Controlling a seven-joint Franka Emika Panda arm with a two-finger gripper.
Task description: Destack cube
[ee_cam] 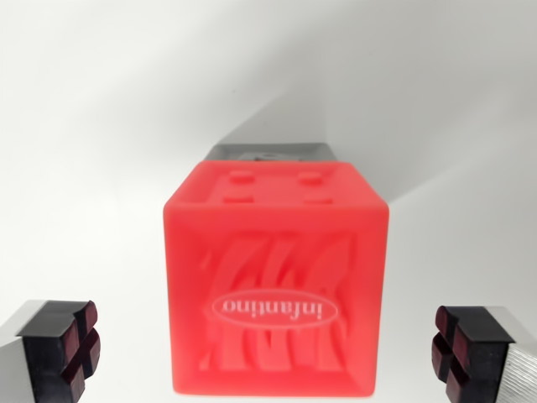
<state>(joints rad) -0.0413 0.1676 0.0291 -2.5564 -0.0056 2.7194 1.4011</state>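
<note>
The red cube (275, 281) fills the middle of the wrist view, its near face embossed with wavy relief and an oval "infantino" logo that reads upside down here. Four low square studs stand on the face toward 12 o'clock. Behind it, also at 12 o'clock, the edge of a grey cube (267, 153) shows; the red one seems to sit stacked on it, though the contact itself is hidden. Around both lies a plain white worktop (101, 126).

The gripper (264, 353) is spread wide and holds nothing. One dark padded finger (71, 344) sits at 8 o'clock, the other at 4 o'clock, each clear of the cube's sides with white gap between.

The red cube looks like a soft, hollow toy block, probably rubbery and light. It should give a little under squeeze, which helps grip, but a hard pinch may bow the walls. The smooth flat side faces at 3 and 9 o'clock look like the best place to take hold, with the pads centred on them and away from the rounded edges. A straight lift should keep the grey cube from dragging along.
</note>
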